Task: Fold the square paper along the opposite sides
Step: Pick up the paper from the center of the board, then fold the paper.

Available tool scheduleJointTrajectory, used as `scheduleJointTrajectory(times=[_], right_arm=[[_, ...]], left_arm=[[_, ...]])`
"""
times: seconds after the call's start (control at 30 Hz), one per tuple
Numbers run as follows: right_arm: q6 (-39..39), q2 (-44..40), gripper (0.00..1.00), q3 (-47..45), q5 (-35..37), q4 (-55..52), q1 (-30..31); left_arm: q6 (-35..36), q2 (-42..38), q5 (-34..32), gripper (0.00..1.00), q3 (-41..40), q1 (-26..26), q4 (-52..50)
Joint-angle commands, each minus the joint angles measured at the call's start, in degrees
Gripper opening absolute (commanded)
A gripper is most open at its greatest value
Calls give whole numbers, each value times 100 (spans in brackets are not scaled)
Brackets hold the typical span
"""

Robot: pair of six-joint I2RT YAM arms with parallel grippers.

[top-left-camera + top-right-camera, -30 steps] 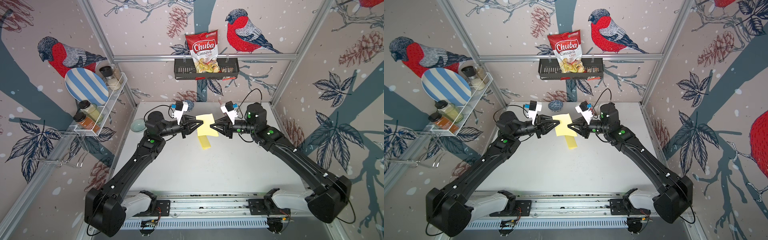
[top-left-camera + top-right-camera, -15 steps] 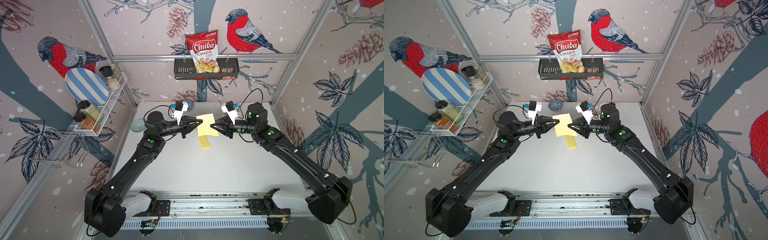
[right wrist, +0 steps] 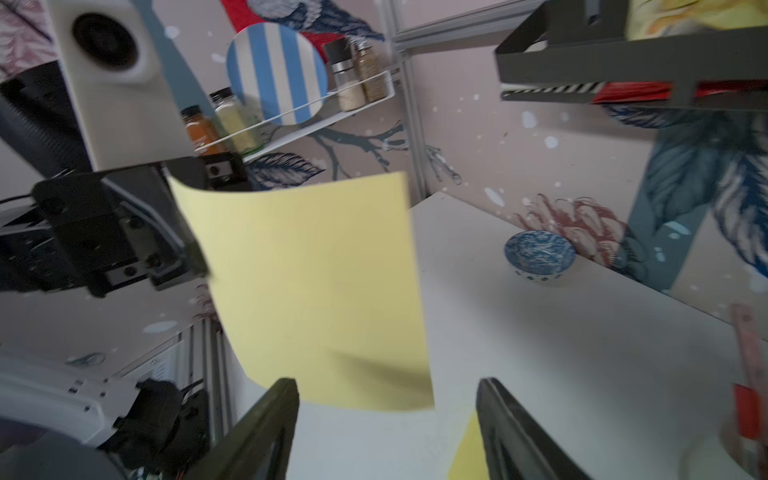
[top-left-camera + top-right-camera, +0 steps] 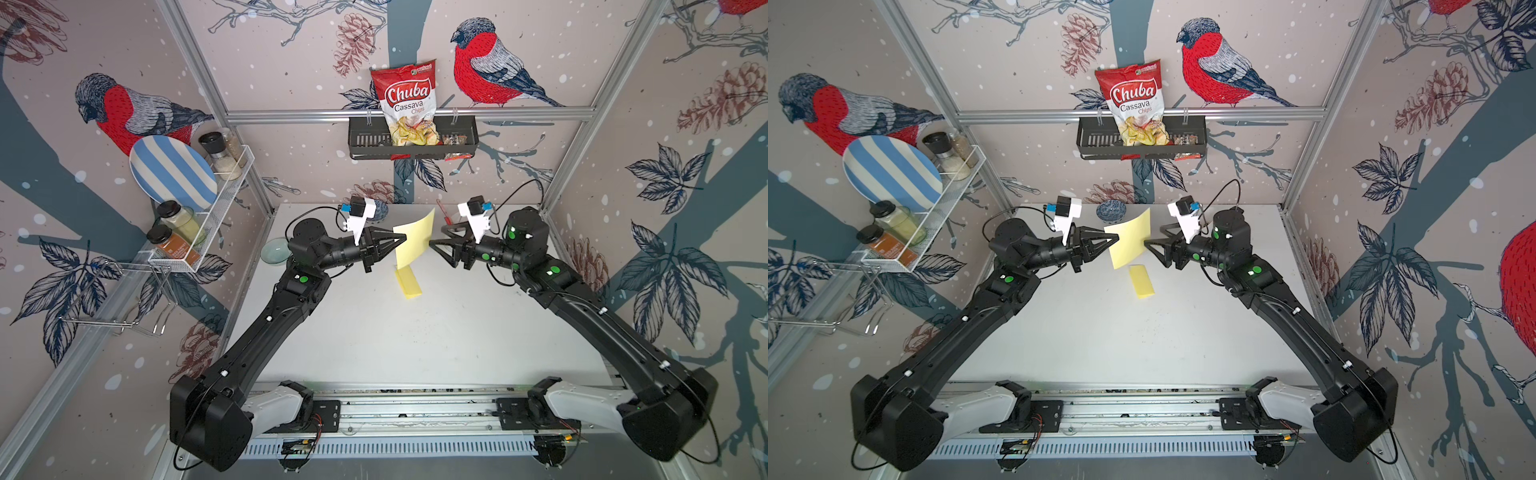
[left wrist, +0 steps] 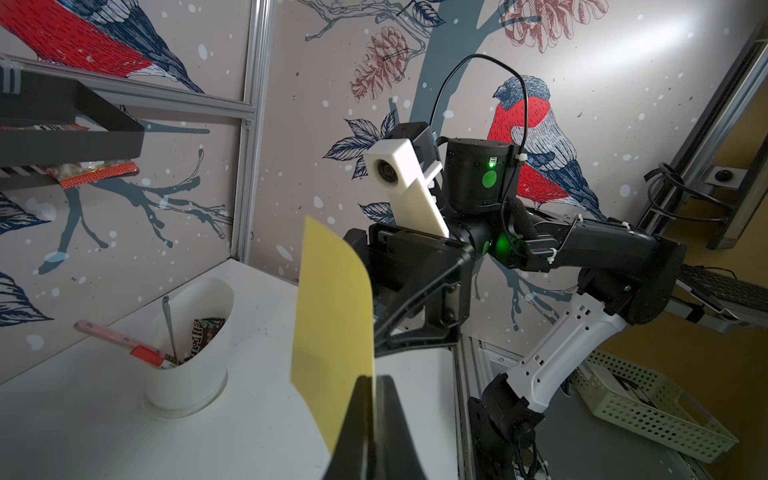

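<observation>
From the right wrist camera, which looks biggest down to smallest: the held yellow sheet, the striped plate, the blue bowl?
1. held yellow sheet (closest to the camera, so it looks inflated)
2. striped plate
3. blue bowl

Both top views reach me bright, even and sharp, with faint shadows on the table [image 4: 415, 345] and frame posts [image 4: 199, 66] bowing near the edges. In the left wrist view white glare washes the wall [image 5: 673, 54]; the right wrist view is blurred, the paper [image 3: 307, 286] soft-edged.
</observation>
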Motion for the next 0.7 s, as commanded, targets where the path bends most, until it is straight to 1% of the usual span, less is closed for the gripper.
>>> scheduleJointTrajectory(times=[0.0, 0.03, 0.1, 0.2, 0.27, 0.47, 0.53, 0.67], right_arm=[[710, -208, 72, -251, 1092, 396, -500], [841, -261, 72, -339, 1073, 440, -707], [1000, -310, 72, -458, 744, 496, -1134], [995, -294, 71, -496, 213, 500, -1418], [886, -259, 70, -479, -106, 500, -1417], [770, -39, 69, -387, -1407, 699, -1357], [711, 2, 69, -369, -1613, 728, -1293], [549, -2, 69, -368, -1806, 719, -1137]], left_arm=[[-22, 111, 81, 0, 182, -89, 77], [7, 157, 84, 0, 234, -107, 36], [90, 245, 107, 0, 370, -169, -104], [185, 334, 125, 0, 510, -248, -257], [239, 368, 130, 0, 588, -278, -354], [388, 456, 134, 0, 723, -381, -644], [413, 472, 152, 0, 738, -395, -659], [397, 466, 178, 0, 746, -420, -659]])
